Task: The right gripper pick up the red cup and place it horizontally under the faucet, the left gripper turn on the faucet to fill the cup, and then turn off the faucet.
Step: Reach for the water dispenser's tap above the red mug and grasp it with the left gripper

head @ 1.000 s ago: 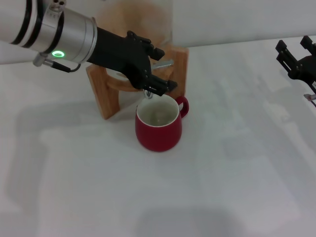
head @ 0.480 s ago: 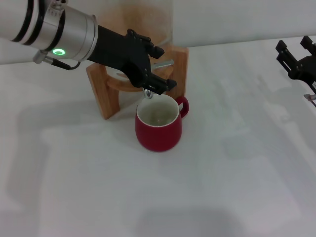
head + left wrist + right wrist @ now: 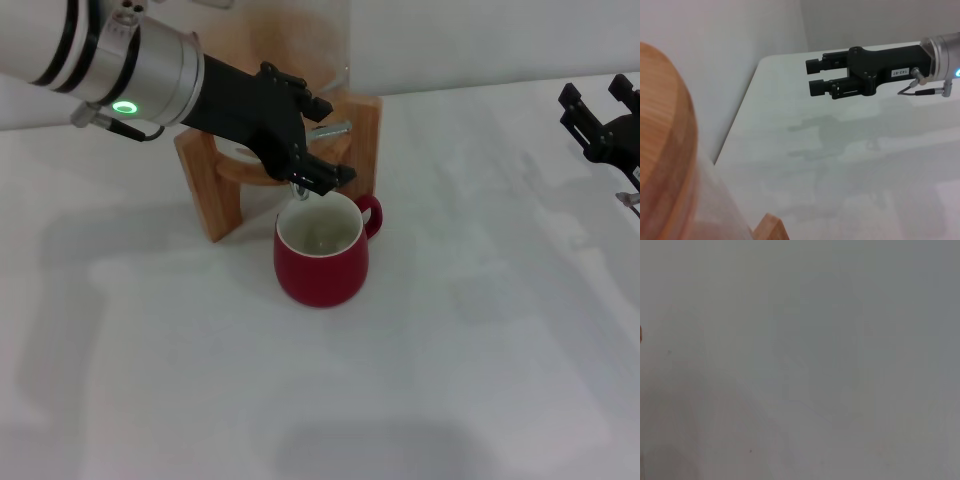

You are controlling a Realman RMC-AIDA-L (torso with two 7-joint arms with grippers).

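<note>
table (image 3: 480, 380) open front/right | wooden stand (image 3: 205, 190) blocks behind red cup (image 3: 321, 255)

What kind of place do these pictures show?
Probably a robot test bench, not a real kitchen: a plain white table before a bare wall, holding only a squat red ceramic cup and a wooden dispenser stand, with two black grippers.

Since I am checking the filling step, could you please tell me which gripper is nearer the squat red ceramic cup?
The left gripper, at the chrome faucet just above the cup. The right gripper is far off at the table's right edge.
</note>
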